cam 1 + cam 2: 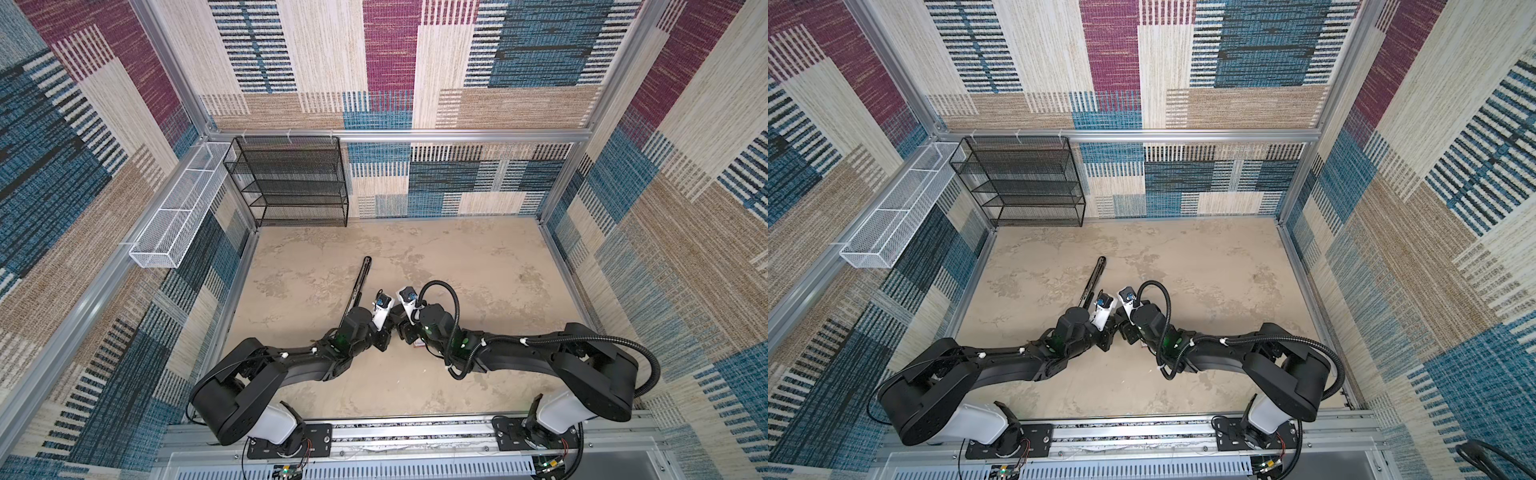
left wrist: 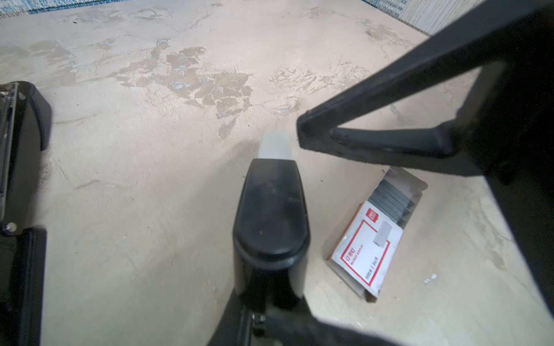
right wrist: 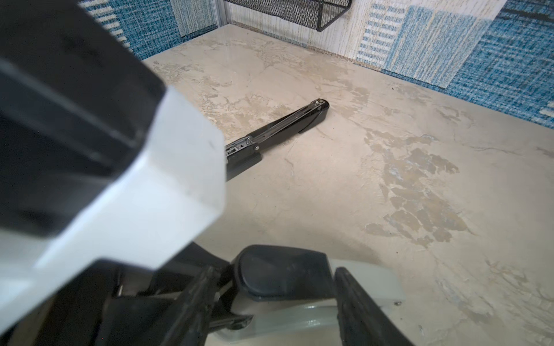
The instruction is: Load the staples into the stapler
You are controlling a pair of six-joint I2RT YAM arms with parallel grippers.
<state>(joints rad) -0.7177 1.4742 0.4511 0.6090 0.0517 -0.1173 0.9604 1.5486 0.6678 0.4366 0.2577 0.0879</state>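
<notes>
Staples box (image 2: 365, 248) just beside right end effector (image 3: 272, 271) astride grey stapler (image 3: 368, 284)

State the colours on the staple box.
The staple box is white with red border and print; clearest in left wrist view.

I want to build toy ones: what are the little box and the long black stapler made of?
The box looks like matte cardboard: printed red-and-white face, brownish raw edges. The long black stapler seems glossy painted metal, with a shiny bare rail and rivet; its base may be plastic.
</notes>
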